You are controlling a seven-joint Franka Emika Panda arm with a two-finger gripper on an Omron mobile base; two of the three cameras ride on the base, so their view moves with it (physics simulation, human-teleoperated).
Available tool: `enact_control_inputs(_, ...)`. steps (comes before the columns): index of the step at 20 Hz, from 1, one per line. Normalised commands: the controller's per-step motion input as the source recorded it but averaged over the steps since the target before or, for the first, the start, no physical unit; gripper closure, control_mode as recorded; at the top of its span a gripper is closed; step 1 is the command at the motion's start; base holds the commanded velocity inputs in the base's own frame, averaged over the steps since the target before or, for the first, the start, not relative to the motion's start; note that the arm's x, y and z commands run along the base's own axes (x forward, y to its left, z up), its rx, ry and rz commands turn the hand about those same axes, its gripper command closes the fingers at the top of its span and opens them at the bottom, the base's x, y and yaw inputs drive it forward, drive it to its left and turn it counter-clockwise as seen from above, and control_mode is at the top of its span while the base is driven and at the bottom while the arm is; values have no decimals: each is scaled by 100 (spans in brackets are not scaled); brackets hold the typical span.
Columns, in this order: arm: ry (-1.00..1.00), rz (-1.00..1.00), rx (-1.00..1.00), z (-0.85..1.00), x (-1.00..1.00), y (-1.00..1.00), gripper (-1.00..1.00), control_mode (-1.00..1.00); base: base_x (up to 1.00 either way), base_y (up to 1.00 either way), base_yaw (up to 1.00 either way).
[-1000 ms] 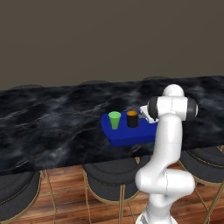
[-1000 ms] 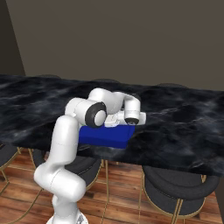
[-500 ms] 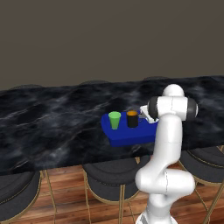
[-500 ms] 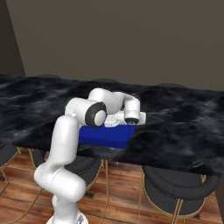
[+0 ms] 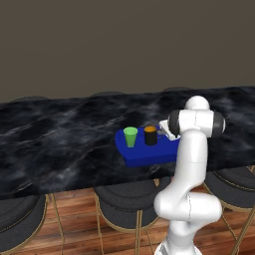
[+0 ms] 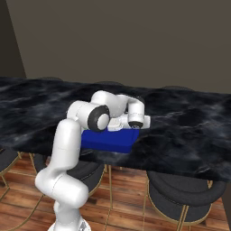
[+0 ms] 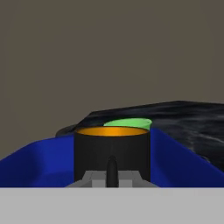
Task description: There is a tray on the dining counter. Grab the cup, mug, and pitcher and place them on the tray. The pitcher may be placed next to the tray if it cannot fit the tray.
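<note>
The bright blue tray [image 5: 144, 155] lies on the black marble dining counter [image 5: 60, 139]. On it stand the green cup [image 5: 130, 136] and, just to its right, the black mug [image 5: 150, 135] with its orange inside. My gripper [image 5: 164, 130] reaches in level from the right and is shut on the mug's handle. In the hand view the mug [image 7: 111, 146] stands upright right in front of the gripper [image 7: 111, 173], the cup's rim [image 7: 129, 123] peeks out behind it, and the tray's rim [image 7: 39, 162] rises on both sides. The pitcher is out of view.
Round dark stools [image 5: 124, 206] with gold legs stand in a row under the counter's near edge, over a wooden floor. Bare counter top [image 6: 189, 131] stretches to both sides of the tray [image 6: 108, 140]. A plain brown wall closes the far side.
</note>
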Motion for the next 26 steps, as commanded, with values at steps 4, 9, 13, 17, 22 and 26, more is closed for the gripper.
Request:
enact_control_inputs(4, 0, 0, -4, -8, 0, 3, 100, -100, 0, 0, 0)
enact_control_inputs(9, 0, 0, -3, -3, 0, 3, 100, -100, 0, 0, 0)
enact_control_inputs(13, 0, 0, 0, 0, 0, 2, 100, -100, 0, 0, 0)
enact_control_inputs(17, 0, 0, 0, -6, 0, 6, 100, -100, 0, 0, 0)
enact_control_inputs(22, 0, 0, 0, 0, 0, 1, 100, -100, 0, 0, 0)
enact_control_inputs(26, 0, 0, 0, 0, 0, 0, 100, -100, 0, 0, 0)
